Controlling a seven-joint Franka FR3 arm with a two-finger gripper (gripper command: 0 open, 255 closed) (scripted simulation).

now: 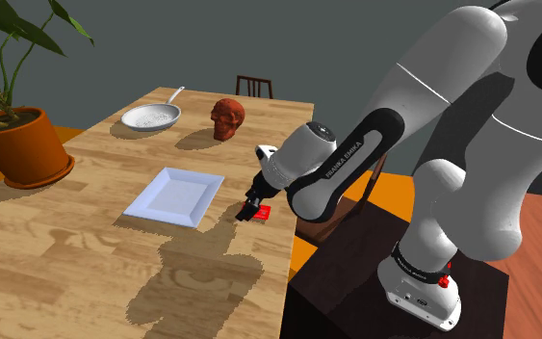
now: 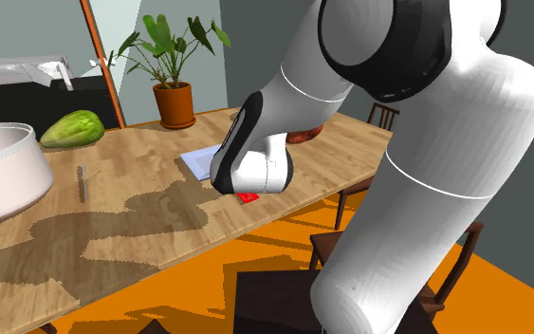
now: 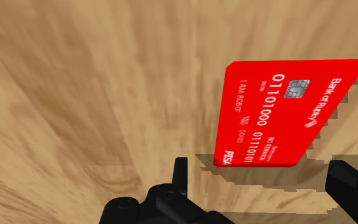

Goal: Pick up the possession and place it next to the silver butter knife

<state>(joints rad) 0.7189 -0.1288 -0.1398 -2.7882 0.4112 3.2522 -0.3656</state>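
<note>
I see the wooden counter (image 1: 86,250) carrying a white square plate (image 1: 174,195). Just beside the plate, near the counter's edge toward the stand, my hand (image 1: 251,208) hangs low over the red bank card (image 3: 285,114). Its fingers (image 3: 180,175) stand spread, one to each side of the card and, as far as I can judge, not touching it. The silver butter knife (image 2: 82,180) lies well apart, toward the second exterior view's left.
</note>
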